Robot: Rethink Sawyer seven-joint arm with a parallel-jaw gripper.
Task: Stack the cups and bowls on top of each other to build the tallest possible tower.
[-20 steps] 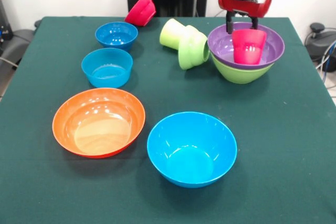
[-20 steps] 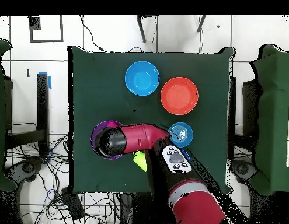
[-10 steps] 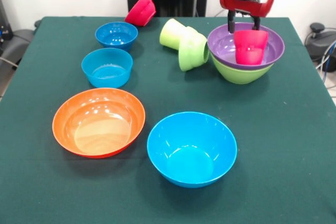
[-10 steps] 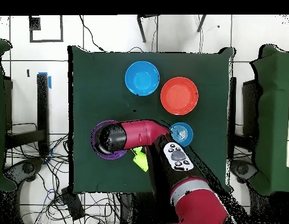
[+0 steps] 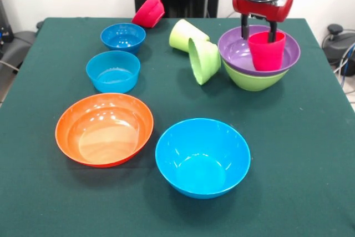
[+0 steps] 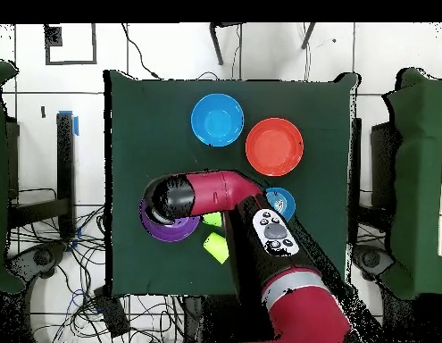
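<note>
At the far right of the dark green cloth surface [image 5: 310,154], in the front view, the tower [image 5: 258,59] was found as a large glossy lime-green plastic bowl [image 5: 250,79] with a wide purple plastic bowl [image 5: 233,47] nested in it and a red tapered plastic cup [image 5: 266,51] standing upright inside. The tool [image 5: 258,30] was seen straddling the cup's rim, fingers set wide apart at either side; a closed grasp on the cup was judged unlikely.

Step in hand, as judged: seating the red cup in the purple bowl. Next move, as judged: a straight lift clear, then a pick from the loose pieces.

Loose pieces were noted well apart from the tower: large orange plastic bowl [image 5: 104,129], large light blue plastic bowl [image 5: 202,157], small light blue bowl [image 5: 113,71], small dark blue bowl [image 5: 123,38], small pink-red bowl [image 5: 148,10] tipped at the far edge. The lime-green tumbler [image 5: 185,35] and small lime-green bowl [image 5: 204,59] lay on their sides just beside the tower.

Against the frame a second earlier: the cup had been tilted; it was now upright. The tool had been shifted slightly. The lime-green pair had been nudged, the small bowl now tipped more steeply.
</note>
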